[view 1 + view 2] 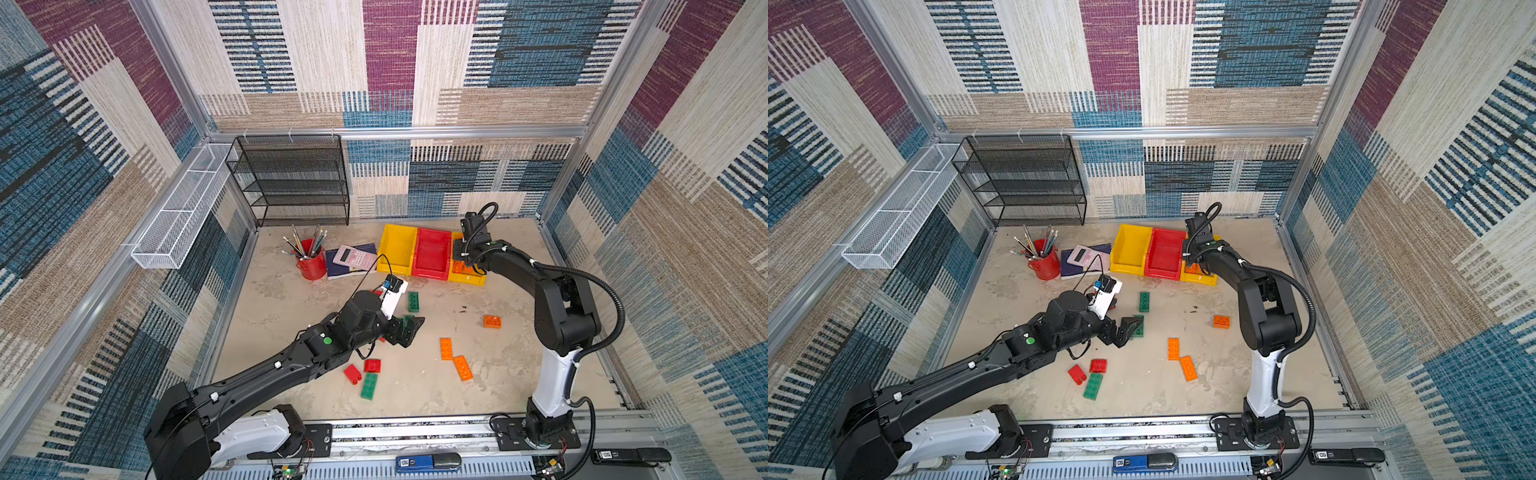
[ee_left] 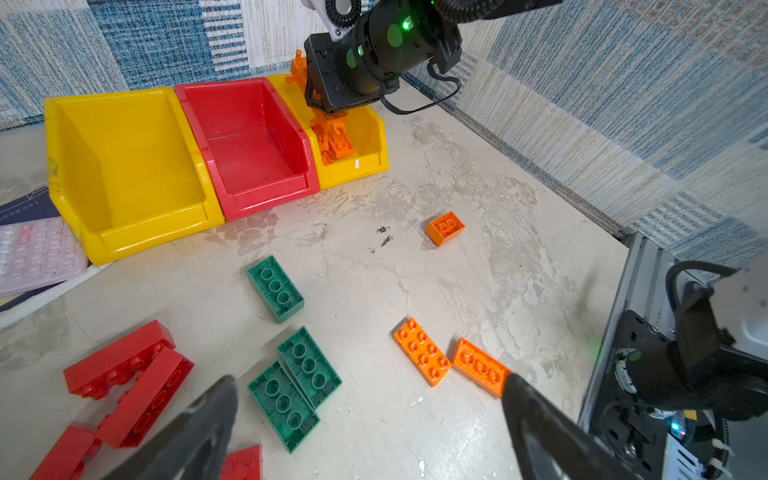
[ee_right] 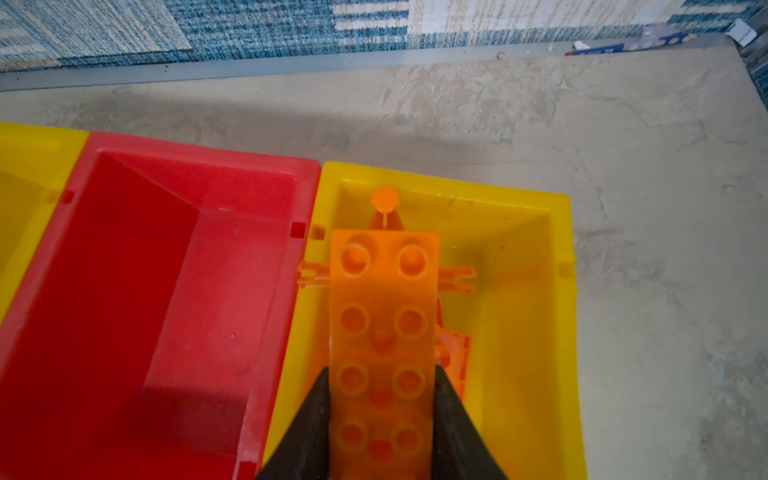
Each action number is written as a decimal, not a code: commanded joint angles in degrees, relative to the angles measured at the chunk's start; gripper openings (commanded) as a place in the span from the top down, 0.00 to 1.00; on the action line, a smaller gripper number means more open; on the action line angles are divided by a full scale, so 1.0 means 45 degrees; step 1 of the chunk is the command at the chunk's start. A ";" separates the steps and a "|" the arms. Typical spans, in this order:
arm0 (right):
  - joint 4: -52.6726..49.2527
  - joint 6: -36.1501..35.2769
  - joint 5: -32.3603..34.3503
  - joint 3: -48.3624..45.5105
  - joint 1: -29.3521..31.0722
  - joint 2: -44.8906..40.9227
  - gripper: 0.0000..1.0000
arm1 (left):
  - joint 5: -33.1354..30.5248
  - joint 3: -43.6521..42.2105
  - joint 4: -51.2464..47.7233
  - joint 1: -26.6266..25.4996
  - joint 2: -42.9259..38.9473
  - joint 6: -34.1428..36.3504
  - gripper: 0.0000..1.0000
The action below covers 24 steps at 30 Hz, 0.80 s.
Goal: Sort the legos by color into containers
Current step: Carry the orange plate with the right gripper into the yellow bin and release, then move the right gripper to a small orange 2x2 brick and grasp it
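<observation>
Left: my left gripper (image 1: 409,328) hangs spread wide over two green 2x4 bricks (image 2: 295,386) (neither gripped), set for a pick.

Centre: the left yellow bin (image 2: 124,166) and the red bin (image 2: 249,141) are empty.

Right: my right gripper (image 3: 382,382) pinches an orange 2x4 brick (image 3: 384,291) over the right yellow bin (image 3: 523,332), which already holds orange pieces.

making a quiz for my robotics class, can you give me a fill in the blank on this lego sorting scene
1. The right gripper is shut on an ____ brick.
2. The bin under it is ____.
3. The middle bin, ____ in colour, holds no bricks.
4. The left gripper hovers ____ near the green bricks.

Missing words: orange, yellow, red, open
</observation>
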 commanded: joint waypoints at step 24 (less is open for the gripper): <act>-0.2397 0.2903 -0.0281 -0.6752 0.3254 -0.7275 0.44 | 0.0747 -0.3628 0.0062 -0.0011 -0.4997 -0.1708 0.01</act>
